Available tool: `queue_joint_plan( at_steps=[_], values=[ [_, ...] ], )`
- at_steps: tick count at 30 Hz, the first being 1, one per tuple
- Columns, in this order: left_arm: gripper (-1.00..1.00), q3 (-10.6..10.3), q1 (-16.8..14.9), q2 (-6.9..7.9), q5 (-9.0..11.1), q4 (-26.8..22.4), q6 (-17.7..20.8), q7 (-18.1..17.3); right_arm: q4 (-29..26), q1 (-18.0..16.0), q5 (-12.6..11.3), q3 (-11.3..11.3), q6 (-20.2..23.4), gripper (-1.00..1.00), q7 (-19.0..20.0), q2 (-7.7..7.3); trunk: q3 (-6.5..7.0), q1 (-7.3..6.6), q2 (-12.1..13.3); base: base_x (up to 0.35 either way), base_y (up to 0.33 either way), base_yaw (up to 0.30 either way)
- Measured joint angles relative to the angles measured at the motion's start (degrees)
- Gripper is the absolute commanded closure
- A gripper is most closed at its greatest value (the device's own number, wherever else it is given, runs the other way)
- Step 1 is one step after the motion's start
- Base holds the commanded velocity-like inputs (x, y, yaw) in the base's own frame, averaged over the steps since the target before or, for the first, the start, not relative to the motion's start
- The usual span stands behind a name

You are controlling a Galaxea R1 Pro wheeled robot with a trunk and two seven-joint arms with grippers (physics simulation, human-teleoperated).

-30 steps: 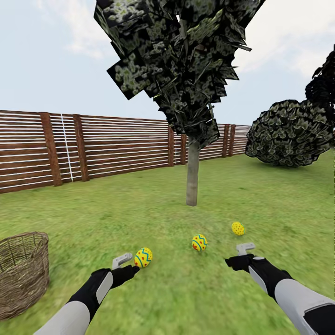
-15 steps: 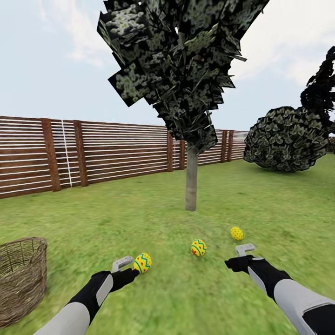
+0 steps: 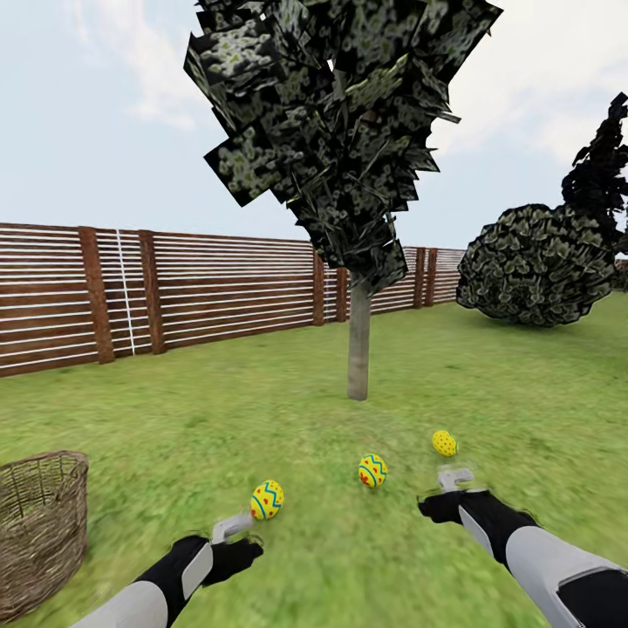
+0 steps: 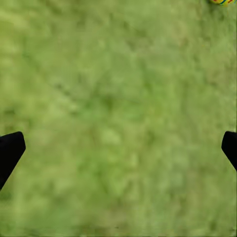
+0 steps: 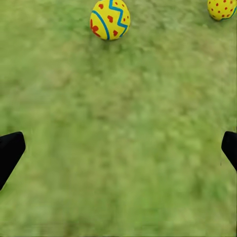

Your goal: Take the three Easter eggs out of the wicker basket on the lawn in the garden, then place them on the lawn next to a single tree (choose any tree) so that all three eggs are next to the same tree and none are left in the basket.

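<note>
Since a second ago the left gripper (image 3: 234, 527) has drawn back from the striped egg (image 3: 267, 500), which now lies free on the lawn (image 3: 288, 419) just ahead of it, its long axis tilted up and to the right in the head view. Three eggs in all lie on the grass in a row climbing toward the right: that one at lower centre, a second striped egg (image 3: 372, 470) right of it, standing nearly upright, and the dotted egg (image 3: 445, 443) furthest right, leaning left. All three sit below the single trunk of the tree (image 3: 358, 342) at centre frame. One wicker basket (image 3: 39, 528) stands at the lower left edge, well apart from the eggs. Both grippers hold nothing; the right gripper (image 3: 455, 476) hovers just below the dotted egg, and each wrist view shows its fingertips (image 5: 10, 150) spread wide over grass. A slatted wooden fence (image 3: 174, 288) rings the yard, with one rounded bush (image 3: 532, 266) at right under pale cloudy sky.
</note>
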Motion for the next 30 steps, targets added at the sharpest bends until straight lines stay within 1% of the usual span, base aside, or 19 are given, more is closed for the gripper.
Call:
queue_joint_plan(
  at_steps=[2,5,8,13,21,24,25,28,30],
  values=[
    [-1.0,0.06,0.0,0.05,-2.07,2.51,-0.91,-0.04,3.28,0.0,0.01,-0.1,0.29,-1.0,-0.03,0.25,0.17,-0.44,0.8,0.0,0.0,0.0],
    [-1.0,0.12,-0.01,0.01,-3.09,5.0,-2.33,-0.02,5.53,-0.02,-0.25,-0.24,0.35,-1.0,-0.04,-0.23,0.47,-1.1,2.0,0.0,0.0,0.016],
    [-1.0,0.09,-0.01,0.04,-3.29,6.77,-2.94,-0.02,6.31,0.0,-0.34,-0.25,0.33,-1.0,-0.03,-0.31,0.94,-1.76,3.2,0.0,0.0,0.004],
    [-1.0,0.09,-0.01,0.13,-3.35,8.58,-3.13,-0.04,8.59,0.01,-0.32,-0.2,0.28,-1.0,-0.08,0.13,1.57,-2.86,5.21,0.0,0.0,0.0],
    [-1.0,0.1,0.01,0.2,-3.36,8.92,-3.07,-0.11,10.94,0.04,-0.21,-0.2,0.89,-1.0,-0.15,0.25,2.26,-4.62,8.42,0.0,0.0,0.0],
    [-1.0,0.1,0.03,0.49,-3.38,8.97,-3.04,-0.08,12.64,0.04,-0.15,-0.16,0.82,-1.0,-0.02,0.3,2.52,-5.28,9.62,0.0,0.0,0.0],
    [-1.0,0.09,0.08,0.64,-3.41,9.19,-3.03,-0.06,13.18,0.06,-0.15,-0.17,0.74,-1.0,0.05,0.29,2.6,-5.5,10.02,0.0,0.0,0.0],
    [-1.0,0.08,0.21,2.85,-3.49,10.42,-3.15,-0.28,13.91,0.18,-0.3,-0.29,0.39,-1.0,0.21,-0.49,2.86,-6.16,11.22,0.0,0.0,0.0],
    [-1.0,0.14,0.31,3.54,-3.43,10.69,-3.16,-0.27,14.04,0.2,-0.38,-0.29,0.35,-1.0,0.24,-0.72,3.03,-6.6,12.03,0.0,0.0,0.0]
  ],
)
